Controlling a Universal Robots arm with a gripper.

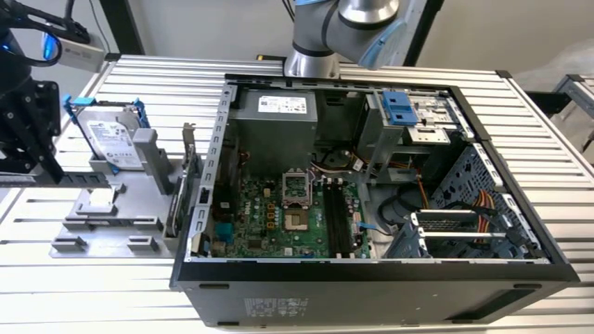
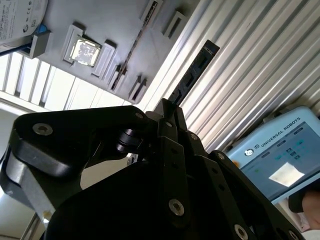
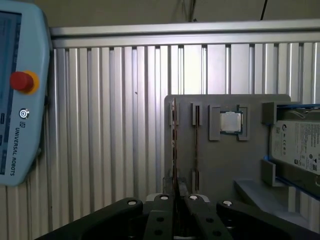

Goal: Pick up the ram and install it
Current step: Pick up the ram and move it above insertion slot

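My gripper [image 2: 167,107] is shut on the ram [image 2: 195,70], a thin dark strip that sticks out past the fingertips over the ribbed aluminium table. In the first wrist view the ram [image 3: 173,145] shows edge-on, running from the gripper [image 3: 175,192] along the edge of the grey holder [image 3: 220,165]. In the exterior view the black gripper [image 1: 23,132] hangs at the far left, beside the grey holder [image 1: 111,216]. The open computer case [image 1: 371,275] lies to the right, with the green motherboard [image 1: 269,209] and its dark memory slots [image 1: 334,216] facing up.
The grey holder carries a silver hard drive with blue rails [image 1: 111,136], a processor chip [image 3: 231,121] and another thin card upright in a slot [image 3: 196,145]. A teach pendant [image 3: 20,100] is held up by a person at the table's side. Cables and drive bays [image 1: 408,115] crowd the case's right side.
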